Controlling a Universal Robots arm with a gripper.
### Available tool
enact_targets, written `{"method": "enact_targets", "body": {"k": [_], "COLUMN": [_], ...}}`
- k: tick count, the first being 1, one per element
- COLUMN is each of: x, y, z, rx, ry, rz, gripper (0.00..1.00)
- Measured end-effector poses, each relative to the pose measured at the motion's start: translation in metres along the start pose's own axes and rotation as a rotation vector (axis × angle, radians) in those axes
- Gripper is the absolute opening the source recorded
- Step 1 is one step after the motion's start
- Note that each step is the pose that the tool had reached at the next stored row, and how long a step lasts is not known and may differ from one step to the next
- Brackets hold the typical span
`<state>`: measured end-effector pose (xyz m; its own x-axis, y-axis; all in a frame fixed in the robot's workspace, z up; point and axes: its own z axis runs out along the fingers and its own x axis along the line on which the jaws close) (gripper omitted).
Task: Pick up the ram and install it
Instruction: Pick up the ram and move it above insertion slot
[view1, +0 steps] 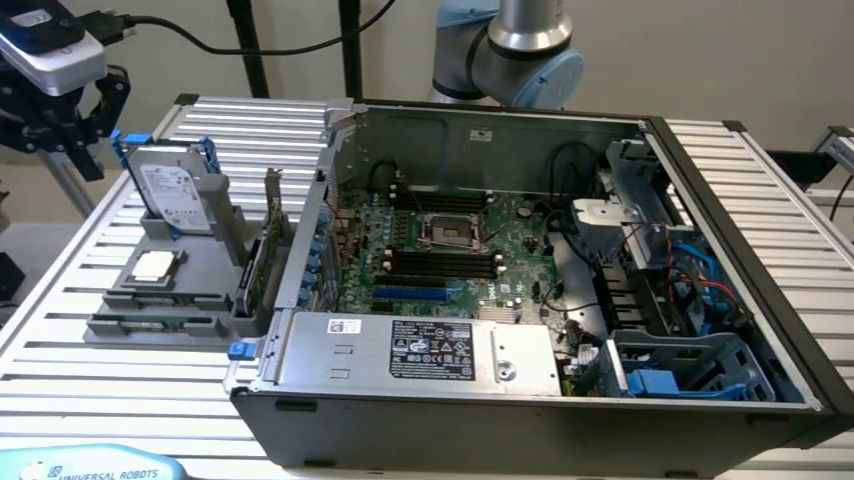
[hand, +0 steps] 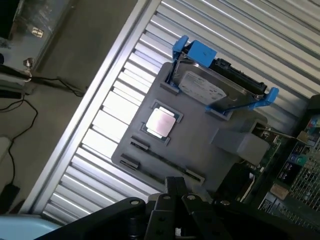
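The ram (view1: 150, 322) is a thin green stick standing on edge in the front slot of a grey parts holder (view1: 134, 300) at the exterior view's left, outside the computer case. My gripper (view1: 60, 125) hangs high above the table beyond the holder's far left corner, well apart from the ram. In the wrist view the gripper (hand: 175, 185) is shut with nothing between its fingers, and the holder (hand: 200, 145) lies below it. The motherboard's black memory slots (view1: 441, 262) lie in the open case.
The holder also carries a hard drive in blue rails (view1: 180, 190), a square silver processor (view1: 154, 265) and a green expansion card (view1: 271, 250). The open case (view1: 534, 400) has tall walls, a power supply (view1: 427, 350) and cables. A slatted table (view1: 80, 380) surrounds it.
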<state>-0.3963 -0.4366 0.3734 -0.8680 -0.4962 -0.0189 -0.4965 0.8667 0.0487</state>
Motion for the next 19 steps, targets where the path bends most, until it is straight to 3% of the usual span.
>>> {"method": "enact_targets", "body": {"k": [19], "x": [0.0001], "y": [-0.0002], "z": [0.0044], "rx": [-0.0065], "ry": [0.017], "rz": [-0.344], "gripper": [0.11]}}
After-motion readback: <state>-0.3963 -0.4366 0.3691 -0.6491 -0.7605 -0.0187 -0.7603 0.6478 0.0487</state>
